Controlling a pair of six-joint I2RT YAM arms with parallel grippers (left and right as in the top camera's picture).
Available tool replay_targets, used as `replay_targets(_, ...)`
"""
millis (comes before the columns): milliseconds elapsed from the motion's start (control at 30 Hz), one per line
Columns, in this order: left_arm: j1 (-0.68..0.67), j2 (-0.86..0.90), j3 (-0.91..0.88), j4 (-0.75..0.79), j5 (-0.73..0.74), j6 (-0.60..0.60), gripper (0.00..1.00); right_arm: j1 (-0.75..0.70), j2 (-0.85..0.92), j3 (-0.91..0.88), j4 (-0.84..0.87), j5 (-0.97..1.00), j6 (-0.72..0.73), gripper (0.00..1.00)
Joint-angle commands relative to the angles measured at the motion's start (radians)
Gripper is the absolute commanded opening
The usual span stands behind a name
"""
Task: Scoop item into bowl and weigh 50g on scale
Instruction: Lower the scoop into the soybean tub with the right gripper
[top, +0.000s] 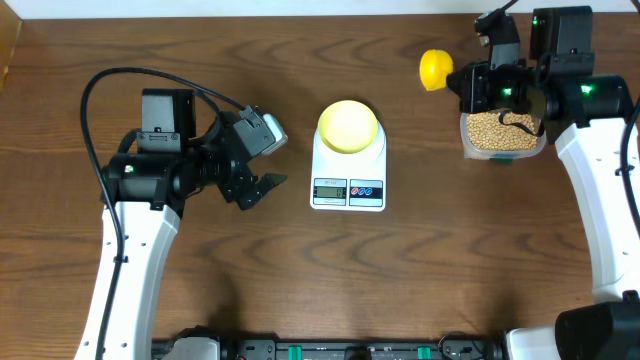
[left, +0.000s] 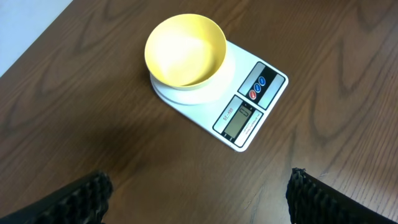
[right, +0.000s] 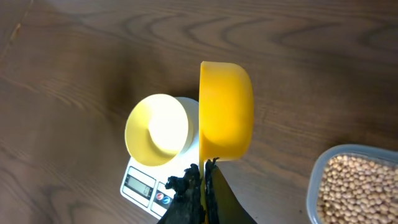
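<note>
A: Quick pass. Where's the bowl?

B: Pale yellow, upright on the round platform at the far end of the scale. The left wrist view looks straight into it, bare inner wall showing.

A: Scale?

B: White, flat on the wooden tabletop, mid-scene between the two arms. The display and buttons are on the near edge. The display reads 0.

A: Beans?

B: Tan, piled in the clear tub on the right side of the tabletop, well apart from the scale. In the overhead view the right arm partly covers the tub.

A: Left end effector?

B: Released, fingers spread wide, nothing between them. It's just left of the scale and not touching it. Its camera points at the bowl and display.

A: Right end effector?

B: Clenched on the thin handle of the bright yellow scoop. The scoop cup is tipped on its side, with the rim turned toward the bowl in the wrist view. I can't tell if anything is in it.

A: Scoop position from above?

B: Up near the far edge, just left of the tub and right of the scale, off the tabletop. It touches neither bowl nor scale.
</note>
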Motion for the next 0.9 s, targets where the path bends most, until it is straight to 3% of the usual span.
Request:
replay_targets(0, 0.004, 0.009, -0.008, -0.002, 0.013, -0.012, 0.92, -0.005, -0.005, 0.019, 0.014, -0.031, -0.085, 0.01)
replay_targets(367, 0.004, 0.009, -0.008, -0.002, 0.013, -0.012, 0.92, -0.006, -0.005, 0.019, 0.034, -0.01, -0.005, 0.01)
replay_targets(600, 0.005, 0.009, -0.008, -0.002, 0.013, -0.012, 0.92, -0.029, -0.005, 0.019, 0.047, -0.002, 0.246, 0.01)
replay_targets(867, 0.004, 0.009, -0.008, -0.002, 0.013, -0.012, 0.92, -0.042, -0.005, 0.02, 0.065, 0.05, 0.274, 0.01)
